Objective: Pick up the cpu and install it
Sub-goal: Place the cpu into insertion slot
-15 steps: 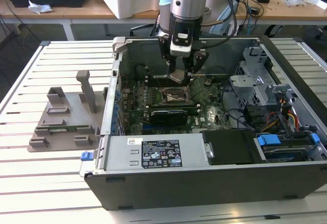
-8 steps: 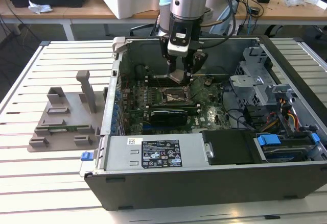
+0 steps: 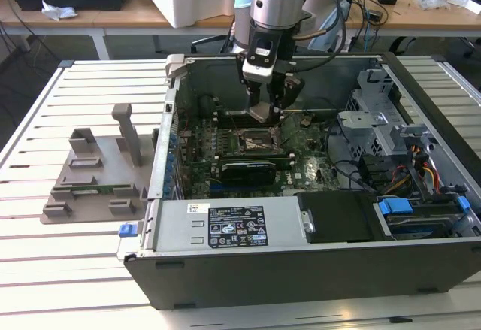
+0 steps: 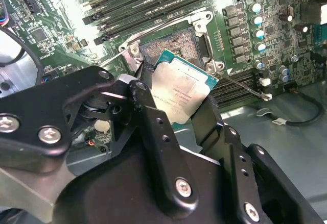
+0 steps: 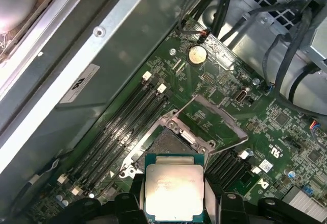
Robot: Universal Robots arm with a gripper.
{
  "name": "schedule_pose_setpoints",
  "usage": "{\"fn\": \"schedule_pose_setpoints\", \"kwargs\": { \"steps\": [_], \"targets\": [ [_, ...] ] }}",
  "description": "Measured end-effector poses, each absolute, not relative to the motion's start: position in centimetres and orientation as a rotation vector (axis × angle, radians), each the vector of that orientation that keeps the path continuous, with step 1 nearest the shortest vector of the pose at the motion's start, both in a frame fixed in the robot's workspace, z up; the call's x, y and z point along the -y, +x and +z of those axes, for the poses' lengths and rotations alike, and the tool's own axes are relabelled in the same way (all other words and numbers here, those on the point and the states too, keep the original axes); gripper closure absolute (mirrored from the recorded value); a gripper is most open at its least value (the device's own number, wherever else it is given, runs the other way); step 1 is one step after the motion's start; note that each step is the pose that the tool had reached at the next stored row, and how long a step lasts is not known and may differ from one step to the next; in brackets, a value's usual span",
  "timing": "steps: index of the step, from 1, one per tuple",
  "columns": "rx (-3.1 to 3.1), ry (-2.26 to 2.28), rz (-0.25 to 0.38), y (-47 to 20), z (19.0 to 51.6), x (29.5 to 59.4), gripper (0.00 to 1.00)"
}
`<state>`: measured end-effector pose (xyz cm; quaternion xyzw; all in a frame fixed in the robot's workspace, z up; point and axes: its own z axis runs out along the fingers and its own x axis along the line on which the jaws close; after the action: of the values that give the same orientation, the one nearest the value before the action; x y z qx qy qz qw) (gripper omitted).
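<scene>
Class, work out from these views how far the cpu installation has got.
Done: the cpu is picked up, clamped in the gripper. In hand: it hangs over the open socket on the motherboard. Left: seating it; the socket is empty, its frame raised.

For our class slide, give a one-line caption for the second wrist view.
Gripper holds the cpu over the open motherboard socket.

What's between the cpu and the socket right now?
Nothing. In both wrist views the socket shows bare right up to the cpu, which is clamped in the gripper. The load plate stands open.
</scene>
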<state>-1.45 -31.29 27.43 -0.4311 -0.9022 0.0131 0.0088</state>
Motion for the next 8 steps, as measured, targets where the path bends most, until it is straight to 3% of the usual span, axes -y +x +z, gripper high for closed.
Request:
{"fn": "schedule_pose_setpoints", "kwargs": {
  "steps": [8],
  "targets": [
    [2.778,-1.427,0.041,-1.45,27.42,31.29,0.45]
  ]
}}
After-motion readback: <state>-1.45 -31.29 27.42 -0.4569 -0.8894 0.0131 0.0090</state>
